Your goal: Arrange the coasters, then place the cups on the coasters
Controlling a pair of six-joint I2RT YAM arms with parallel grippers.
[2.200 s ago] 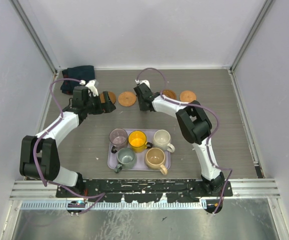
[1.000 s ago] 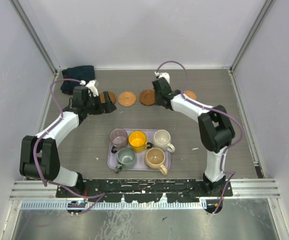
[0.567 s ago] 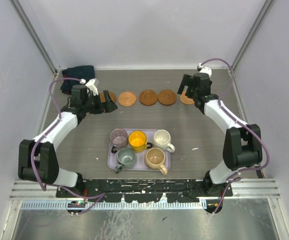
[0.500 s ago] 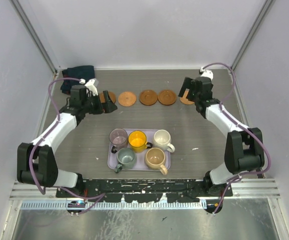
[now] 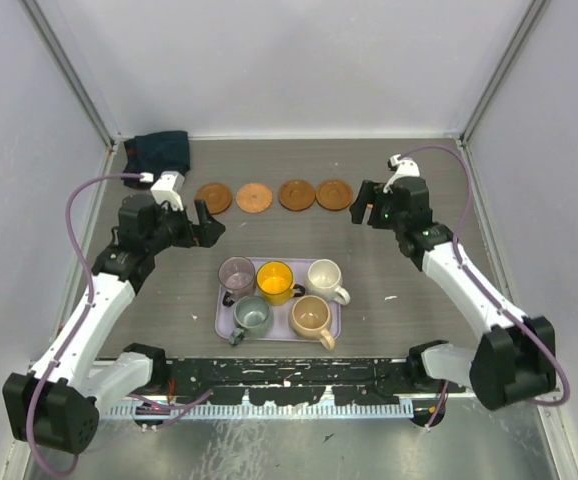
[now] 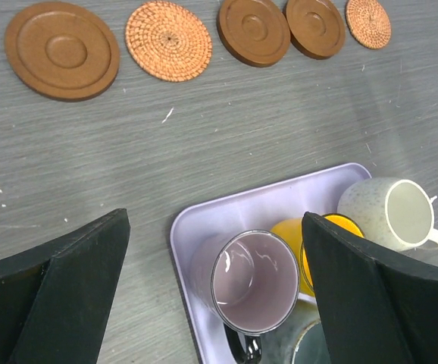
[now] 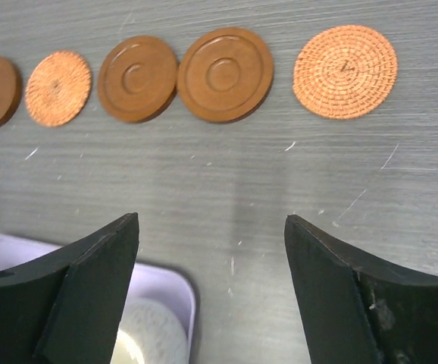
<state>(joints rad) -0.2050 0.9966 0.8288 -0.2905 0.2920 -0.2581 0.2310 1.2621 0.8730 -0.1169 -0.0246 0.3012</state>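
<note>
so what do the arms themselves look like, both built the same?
Yes, a matched pair. White link shells with black joint housings, and a purple cable looping along each arm. The left hand and right hand are black, with broad, flat, wedge-shaped fingers. No readable markings.

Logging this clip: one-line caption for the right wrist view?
Open right gripper facing a row of five coasters; tray corner with a cream cup at lower left.

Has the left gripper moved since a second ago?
Yes. The left gripper has pulled back from the leftmost coaster toward the tray, leaving that coaster fully in view.
</note>
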